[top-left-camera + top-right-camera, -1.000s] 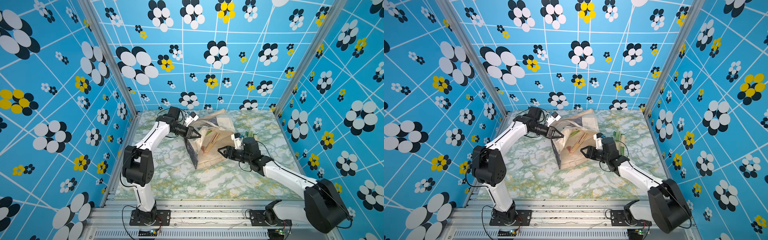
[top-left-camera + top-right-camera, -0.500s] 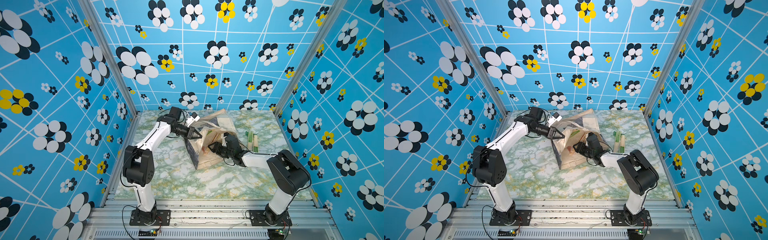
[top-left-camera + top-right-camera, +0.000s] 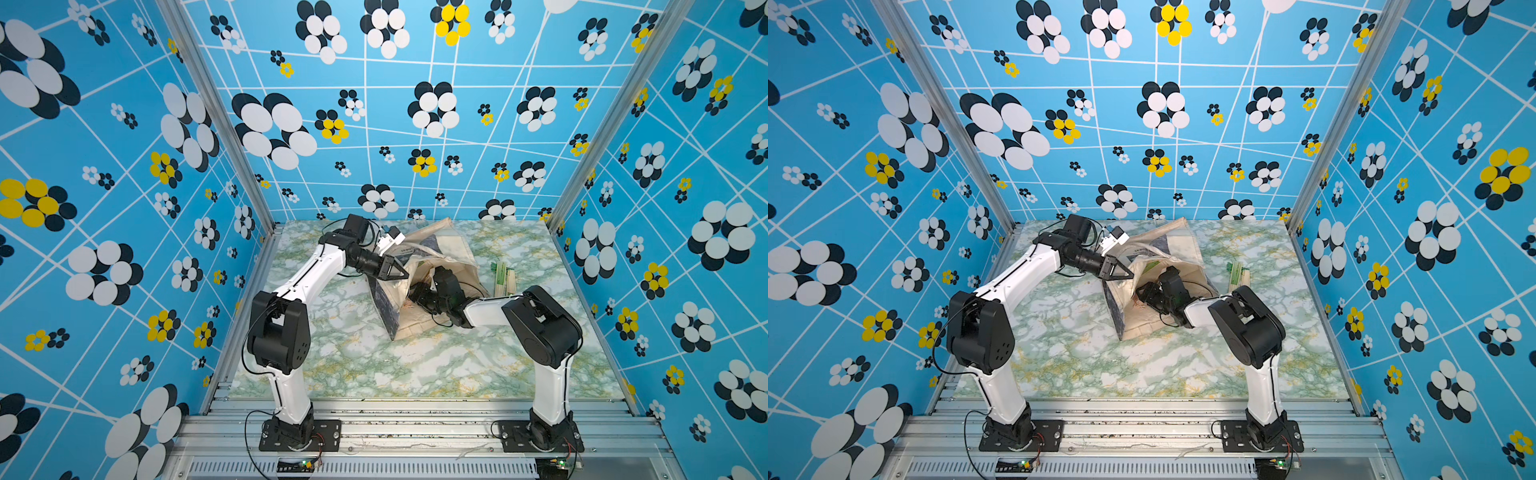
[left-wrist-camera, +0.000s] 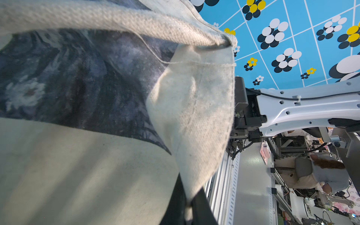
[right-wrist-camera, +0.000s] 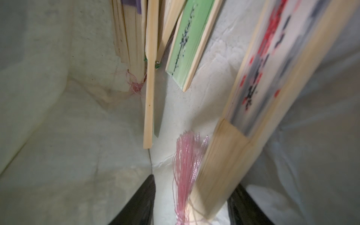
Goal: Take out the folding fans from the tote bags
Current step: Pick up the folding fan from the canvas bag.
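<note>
Right wrist view. The right gripper (image 5: 194, 181), now advanced into the bag (image 5: 58, 136), is spread astride 1 fan (image 5: 253, 87), seemingly not yet clamped; extraction is judged imminent. More fans (image 5: 187, 39) lie deeper. The bag rim is pinched by the left gripper (image 3: 402, 273).

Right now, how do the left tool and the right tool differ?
The left tool is shut on the bag's rim; the right tool is open. The left tool sits at the opening, while the right tool reaches inside the bag. The left tool pinches only cloth; the right tool has a fan between its jaws, not yet squeezed. Both work on the same bag.
</note>
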`<state>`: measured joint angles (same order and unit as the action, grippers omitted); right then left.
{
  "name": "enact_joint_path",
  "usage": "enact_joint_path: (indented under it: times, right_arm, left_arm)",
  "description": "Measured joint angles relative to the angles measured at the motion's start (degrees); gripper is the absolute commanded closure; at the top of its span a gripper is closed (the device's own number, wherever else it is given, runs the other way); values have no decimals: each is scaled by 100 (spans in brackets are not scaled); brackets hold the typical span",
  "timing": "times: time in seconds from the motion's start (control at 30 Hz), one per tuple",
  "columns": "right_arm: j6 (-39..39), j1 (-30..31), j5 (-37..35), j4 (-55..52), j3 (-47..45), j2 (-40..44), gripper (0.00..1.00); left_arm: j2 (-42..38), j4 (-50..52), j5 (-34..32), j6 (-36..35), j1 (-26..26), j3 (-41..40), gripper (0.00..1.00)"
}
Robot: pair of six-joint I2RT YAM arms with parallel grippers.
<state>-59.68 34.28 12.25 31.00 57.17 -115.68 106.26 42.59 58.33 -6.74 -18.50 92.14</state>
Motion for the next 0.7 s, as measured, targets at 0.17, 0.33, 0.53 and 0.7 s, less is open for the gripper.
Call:
enact_joint_path:
  times: [0.17, 0.33, 0.53, 0.7]
  right_arm:
    - [-354, 9, 2, 557, 37, -284, 51]
    - [-614, 9, 2, 918, 103, -538, 66]
    - [-748, 2, -4, 988, 144, -632, 87]
    - [-728, -24, 13, 1023, 46, -592, 97]
  left_arm:
    - [0, -48, 0, 17, -33, 0, 100]
    - [0, -61, 0, 15, -33, 0, 100]
    - [-22, -61, 0, 17, -33, -24, 100]
    - [-33, -68, 22, 20, -33, -26, 100]
